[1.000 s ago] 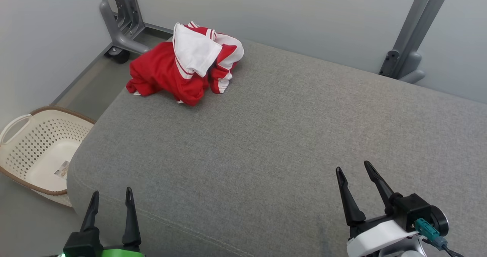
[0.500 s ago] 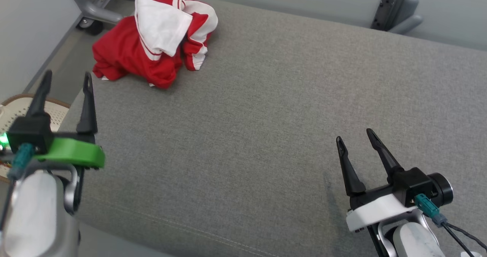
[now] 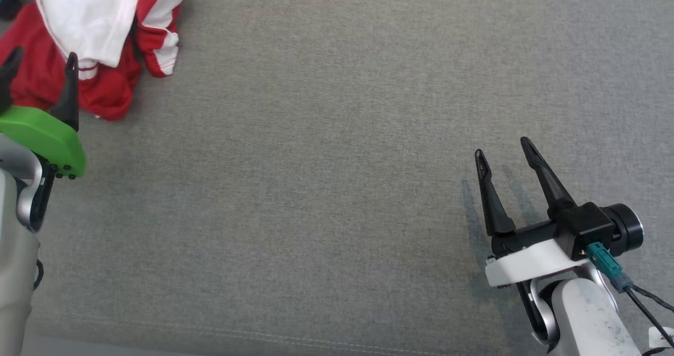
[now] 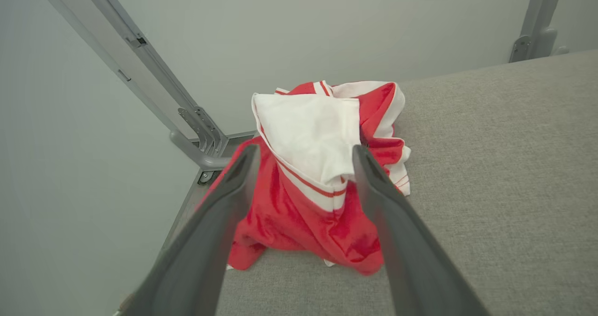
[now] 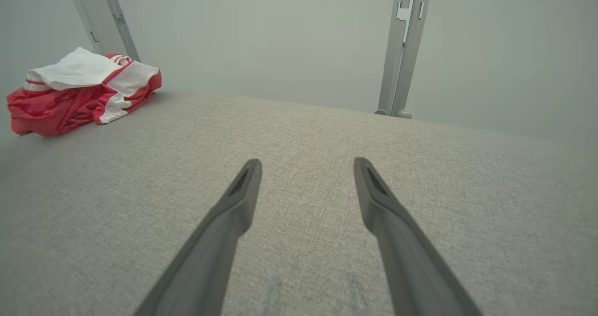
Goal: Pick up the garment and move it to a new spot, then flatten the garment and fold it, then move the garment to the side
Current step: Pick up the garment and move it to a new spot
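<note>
The left gripper [image 4: 304,152], spread open, faces a crumpled red-and-white fabric garment [image 4: 299,213] just beyond its tips. The right gripper [image 3: 503,148] hovers open over grey woven upholstery [image 3: 316,161].

Crumpled red-and-white garment [image 4: 322,175], far-left corner

no readable text, labels, brands, numbers or signs anywhere

light: bright, soft and even all over, kinda flat
shadows: just a faint bluish smudge on the cushion [image 3: 337,187] beside the right gripper [image 3: 501,147], toward the cushion's right edge
whites: garment [image 4: 308,133] white panel is almost blown out
focus: left gripper [image 4: 304,148] fingers [image 4: 205,246] go mushy close up
edges: wrist views stretch, metal post [image 4: 140,68] leans hard
</note>
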### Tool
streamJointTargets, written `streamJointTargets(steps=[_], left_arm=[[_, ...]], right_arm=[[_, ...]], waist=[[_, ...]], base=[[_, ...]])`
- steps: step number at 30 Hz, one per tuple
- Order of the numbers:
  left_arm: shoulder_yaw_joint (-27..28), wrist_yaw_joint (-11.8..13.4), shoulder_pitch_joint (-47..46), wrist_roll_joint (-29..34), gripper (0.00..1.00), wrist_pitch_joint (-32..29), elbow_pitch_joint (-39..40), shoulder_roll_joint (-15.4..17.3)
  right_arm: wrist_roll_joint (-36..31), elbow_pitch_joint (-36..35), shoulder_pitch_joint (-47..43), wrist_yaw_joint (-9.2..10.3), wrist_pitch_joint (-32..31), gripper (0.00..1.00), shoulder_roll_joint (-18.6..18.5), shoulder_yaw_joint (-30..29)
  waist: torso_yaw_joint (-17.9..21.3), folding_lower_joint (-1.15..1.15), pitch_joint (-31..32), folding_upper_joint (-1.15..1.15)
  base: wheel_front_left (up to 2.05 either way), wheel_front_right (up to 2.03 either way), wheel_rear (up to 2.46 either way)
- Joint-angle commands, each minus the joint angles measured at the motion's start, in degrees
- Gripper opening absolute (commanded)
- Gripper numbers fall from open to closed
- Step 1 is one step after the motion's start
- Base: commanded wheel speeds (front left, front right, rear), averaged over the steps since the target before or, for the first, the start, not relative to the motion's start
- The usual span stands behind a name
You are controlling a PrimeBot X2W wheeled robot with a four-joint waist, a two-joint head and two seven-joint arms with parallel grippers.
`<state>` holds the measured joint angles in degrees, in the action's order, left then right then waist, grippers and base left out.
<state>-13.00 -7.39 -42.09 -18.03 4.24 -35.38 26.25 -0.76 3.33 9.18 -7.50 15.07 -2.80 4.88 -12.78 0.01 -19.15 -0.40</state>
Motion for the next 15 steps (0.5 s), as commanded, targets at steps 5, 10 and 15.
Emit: streamJointTargets(steps=[5,10,15], left_arm=[[-3.7,-0.1,-2.9,-4.8,1.0,0.4,-4.9,2.1],[-5.1,-0.1,-4.3,-6.1,1.0,-0.4,-9.8,3.5],[-4.8,1.9,-6.0,-5.7,1.0,-0.9,-15.0,4.4]], right_arm=[[-0.6,-1.4,0.9,0.02,0.2,1.0,-0.1,-0.9],[-0.8,-2.2,0.5,0.02,0.2,1.0,-0.1,-1.1],[-0.9,-2.5,0.7,0.02,0.2,1.0,-0.1,-0.7]], waist=[[7.1,-0.01,-6.9,0.4],[7.4,-0.01,-8.0,0.4],[7.5,-0.01,-8.4,0.4]], base=[[0.0,0.0,0.0],[0.0,0.0,0.0],[0.0,0.0,0.0]])
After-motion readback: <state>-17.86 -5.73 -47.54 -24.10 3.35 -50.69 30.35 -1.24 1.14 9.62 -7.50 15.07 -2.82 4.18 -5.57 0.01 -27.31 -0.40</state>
